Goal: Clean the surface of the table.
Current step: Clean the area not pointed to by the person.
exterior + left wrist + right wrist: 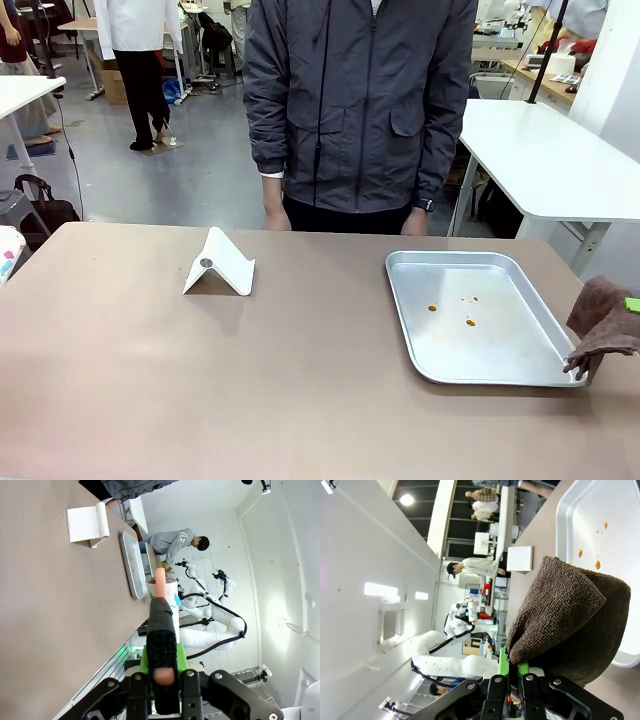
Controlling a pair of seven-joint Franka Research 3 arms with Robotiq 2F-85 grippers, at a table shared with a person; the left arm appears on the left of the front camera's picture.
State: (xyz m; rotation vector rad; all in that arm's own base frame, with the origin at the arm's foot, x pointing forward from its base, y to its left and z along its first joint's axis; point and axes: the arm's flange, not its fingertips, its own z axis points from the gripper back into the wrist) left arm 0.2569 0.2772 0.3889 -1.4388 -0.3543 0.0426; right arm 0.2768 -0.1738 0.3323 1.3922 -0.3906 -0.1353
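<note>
Brown cloth (603,320) is gripped by R claw (514,672) at right edge of surface (250,380), just beside tray (455,256). White spray bottle w/ pink tip is clamped by L claw (162,672).

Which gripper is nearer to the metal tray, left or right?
The right. The right gripper, shut on a brown cloth, is just beside the near right corner of the metal tray. The left gripper, shut on a spray bottle, has most of the table between it and the tray.

The left gripper (163,670) and right gripper (512,675) were black with green pads (144,664); the person (360,150) wore a dark grey zipped jacket (300,100) and a wristwatch (427,206).
</note>
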